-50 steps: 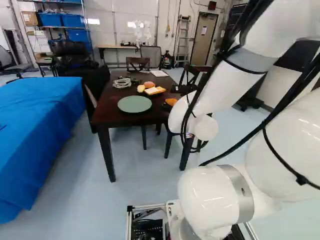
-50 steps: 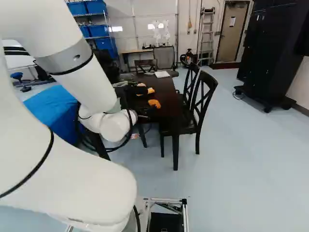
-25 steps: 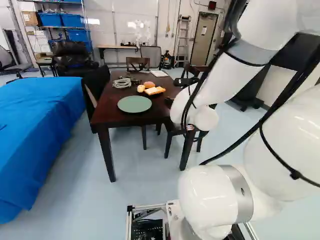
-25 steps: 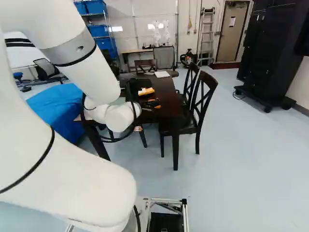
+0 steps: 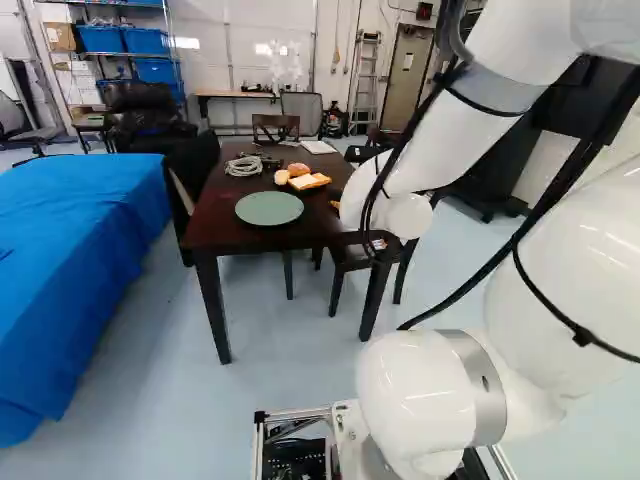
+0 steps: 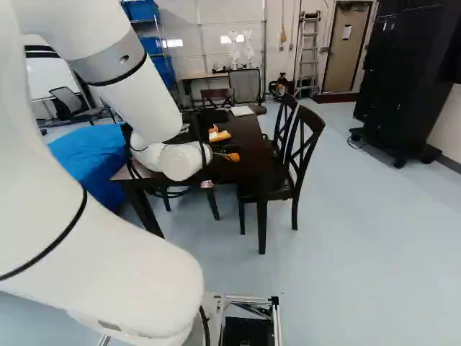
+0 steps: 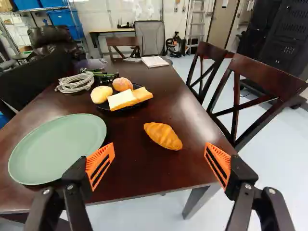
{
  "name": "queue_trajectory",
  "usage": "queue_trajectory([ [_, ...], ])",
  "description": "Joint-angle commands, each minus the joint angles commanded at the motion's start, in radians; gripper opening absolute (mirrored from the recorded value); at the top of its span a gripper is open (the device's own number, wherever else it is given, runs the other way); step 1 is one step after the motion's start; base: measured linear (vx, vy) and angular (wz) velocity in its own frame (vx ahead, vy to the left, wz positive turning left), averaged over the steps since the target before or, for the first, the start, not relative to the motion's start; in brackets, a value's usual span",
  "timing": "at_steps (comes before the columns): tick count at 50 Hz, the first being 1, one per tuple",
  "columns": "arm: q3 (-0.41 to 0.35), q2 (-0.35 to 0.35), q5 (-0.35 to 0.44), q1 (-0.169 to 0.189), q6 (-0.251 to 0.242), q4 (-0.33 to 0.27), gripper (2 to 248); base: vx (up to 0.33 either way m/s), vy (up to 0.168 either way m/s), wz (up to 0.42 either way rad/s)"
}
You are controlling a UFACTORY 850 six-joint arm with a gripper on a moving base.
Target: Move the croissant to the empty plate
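Gripper (image 6: 222,153) wide open, nothing held, nr croissant (image 7: 163,135); chair (image 7: 269,77) one side of it, green plate (image 7: 55,147) opp., bread (image 7: 122,99) beyond.

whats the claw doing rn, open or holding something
The claw is open and holding nothing; the croissant lies on the table ahead of it.

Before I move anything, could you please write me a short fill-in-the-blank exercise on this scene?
The claw is not shut but ____. The croissant rests directly on the ____. The empty plate is ____ in colour. The plate under the bread is ____ in colour.

Missing words: open; table; green; black.
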State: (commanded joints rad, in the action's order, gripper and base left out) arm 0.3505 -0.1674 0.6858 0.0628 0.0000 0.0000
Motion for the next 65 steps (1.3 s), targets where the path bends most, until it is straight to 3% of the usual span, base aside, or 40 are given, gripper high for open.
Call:
queue_trajectory([
  [30,0.074,0.0,-0.181,0.021,0.0,-0.014,247,0.0,0.0,0.0],
  [65,0.152,-0.007,-0.34,0.029,0.0,-0.125,247,0.0,0.0,0.0],
])
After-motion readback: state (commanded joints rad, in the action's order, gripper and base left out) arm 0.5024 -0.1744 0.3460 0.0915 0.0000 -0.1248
